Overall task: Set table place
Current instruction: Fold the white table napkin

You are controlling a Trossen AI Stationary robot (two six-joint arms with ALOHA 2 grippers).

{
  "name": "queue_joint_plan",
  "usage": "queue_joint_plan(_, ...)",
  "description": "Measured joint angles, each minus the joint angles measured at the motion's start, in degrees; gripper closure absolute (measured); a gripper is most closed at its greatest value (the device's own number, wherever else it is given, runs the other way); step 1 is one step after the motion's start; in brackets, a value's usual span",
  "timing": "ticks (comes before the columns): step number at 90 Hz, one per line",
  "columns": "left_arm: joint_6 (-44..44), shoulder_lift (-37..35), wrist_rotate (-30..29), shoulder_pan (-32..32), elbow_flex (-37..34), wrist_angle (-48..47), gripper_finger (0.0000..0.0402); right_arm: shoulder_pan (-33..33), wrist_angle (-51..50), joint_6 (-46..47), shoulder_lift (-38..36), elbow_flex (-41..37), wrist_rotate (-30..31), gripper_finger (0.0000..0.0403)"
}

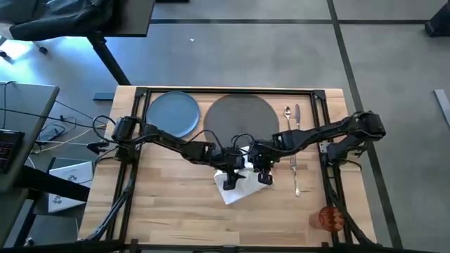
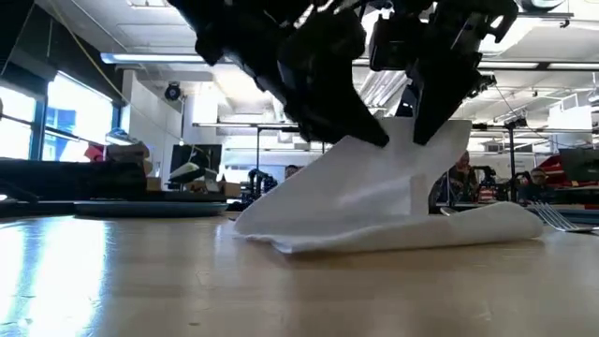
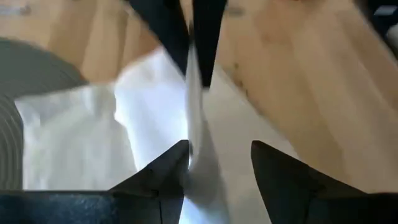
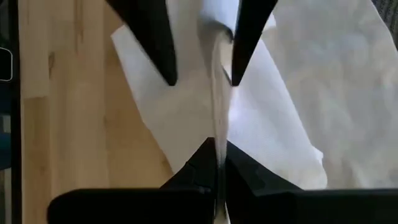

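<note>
Item: napkin, white, lying mid-surface toward the near edge, one fold lifted. I have the right gripper clamped on that raised fold, and the left gripper with fingers apart beside it, so both can spread it flat. Mat waits bare at the far edge.

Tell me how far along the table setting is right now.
Little is placed. The mat lies flat, but the plate sits beside it, not on it. In hand: the right end effector pinches the napkin, with the left end effector open around a raised fold. The fork, the spoon, the knife and the cup remain.
</note>
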Motion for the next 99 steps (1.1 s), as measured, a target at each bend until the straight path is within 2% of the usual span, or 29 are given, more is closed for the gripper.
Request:
queue_joint_plan(29,5.7,-5.2,1.2,-2.4,0.0,-13.3,0.0243,0.0,-0.1,0.3,0.0,0.0,0.0,0.0403)
queue_joint_plan(43,5.8,-5.9,1.3,-4.0,0.0,-16.8,0.0243,0.0,-0.1,-0.1,0.0,0.0,0.4,0.0403)
queue_joint_plan(72,1.9,-5.9,-1.5,-4.1,0.0,-21.8,0.0243,0.0,-0.2,-0.1,0.0,0.0,1.7,0.0403)
queue_joint_plan(88,-2.5,-4.9,2.9,-3.2,0.0,-24.3,0.0245,0.0,-0.3,-0.1,0.0,0.0,2.1,0.0403)
queue_joint_plan(99,-5.0,-4.6,4.4,-3.1,0.0,-24.9,0.0263,0.0,-0.3,0.1,0.0,0.0,2.3,0.0403)
